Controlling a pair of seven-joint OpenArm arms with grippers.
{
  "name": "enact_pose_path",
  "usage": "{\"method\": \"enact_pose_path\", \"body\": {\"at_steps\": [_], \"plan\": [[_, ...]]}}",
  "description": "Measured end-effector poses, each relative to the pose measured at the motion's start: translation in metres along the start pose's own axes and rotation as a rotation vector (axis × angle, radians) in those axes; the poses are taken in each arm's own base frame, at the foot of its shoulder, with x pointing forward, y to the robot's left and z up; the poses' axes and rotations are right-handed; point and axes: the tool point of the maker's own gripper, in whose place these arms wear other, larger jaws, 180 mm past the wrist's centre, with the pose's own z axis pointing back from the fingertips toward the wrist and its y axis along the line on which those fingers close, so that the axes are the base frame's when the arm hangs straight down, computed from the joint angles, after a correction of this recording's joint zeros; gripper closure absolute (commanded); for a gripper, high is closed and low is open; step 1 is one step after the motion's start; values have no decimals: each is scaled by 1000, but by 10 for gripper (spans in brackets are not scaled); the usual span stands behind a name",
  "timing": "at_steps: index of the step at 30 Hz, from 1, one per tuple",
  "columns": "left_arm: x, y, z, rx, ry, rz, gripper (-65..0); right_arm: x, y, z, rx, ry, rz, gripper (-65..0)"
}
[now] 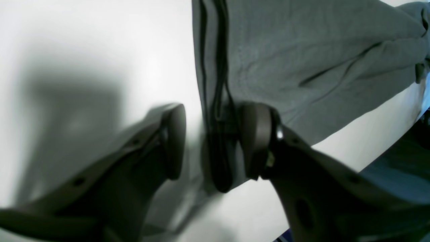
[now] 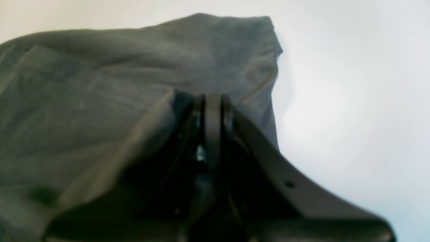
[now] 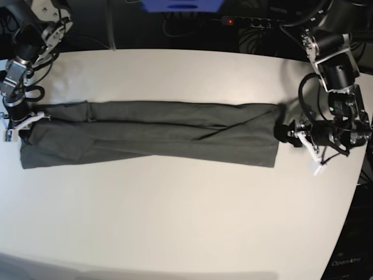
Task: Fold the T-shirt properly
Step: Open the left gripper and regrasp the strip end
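Observation:
The dark grey T-shirt (image 3: 151, 134) lies on the white table (image 3: 175, 221) as a long band folded lengthwise, running left to right. My left gripper (image 3: 287, 133) is at its right end, low over the table. In the left wrist view this gripper (image 1: 215, 141) is open, with the rolled edge of the T-shirt (image 1: 302, 60) between its pads, close to the right pad. My right gripper (image 3: 22, 123) is at the band's left end. In the right wrist view its fingers (image 2: 213, 114) are pressed together, with T-shirt cloth (image 2: 84, 101) bunched over them.
A power strip with a red light (image 3: 242, 21) and cables lie beyond the table's back edge. A blue object (image 3: 180, 4) sits at the top centre. The table's curved right edge runs close to my left arm.

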Motion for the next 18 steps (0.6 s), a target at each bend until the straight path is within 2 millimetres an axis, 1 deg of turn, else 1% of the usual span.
{"method": "enact_pose_path", "body": {"at_steps": [9, 15, 18], "plan": [[3, 1, 2, 5, 8, -4, -269, 0, 0, 0, 0, 0, 0, -4], [11, -7, 3, -37, -23, 1, -269, -2, 1, 0, 5, 10, 22, -3], [11, -8, 2, -40, -21, -1, -269, -2, 5, -1, 3, 3, 33, -3]]}}
